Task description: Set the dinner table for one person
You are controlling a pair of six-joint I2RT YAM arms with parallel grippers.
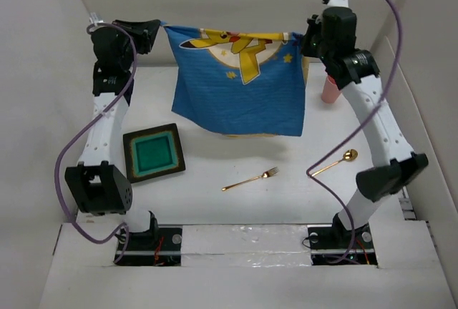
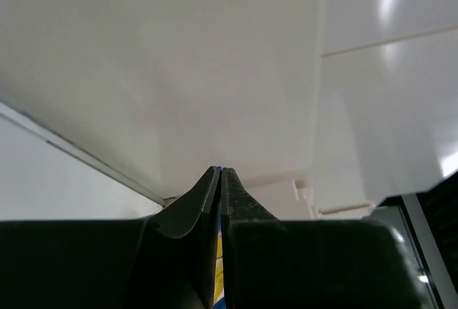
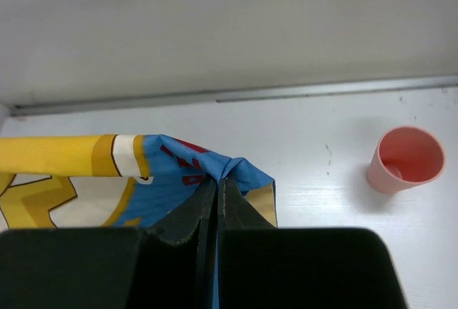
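Both the left gripper (image 1: 160, 27) and right gripper (image 1: 305, 36) pinch corners of the limp blue cloth placemat (image 1: 240, 91).

Both arms are the same build. Left arm (image 1: 107, 119) and right arm (image 1: 376, 119): white links dotted with small holes, black joint housings (boxy at the elbows). A purple cable (image 1: 63, 162) loops at mid-left and a second purple cable (image 1: 390, 16) arcs at upper right. Black bases (image 1: 147, 236) at the bottom, with red wiring showing. Fingers (image 2: 189, 216) are matte black and tapered.
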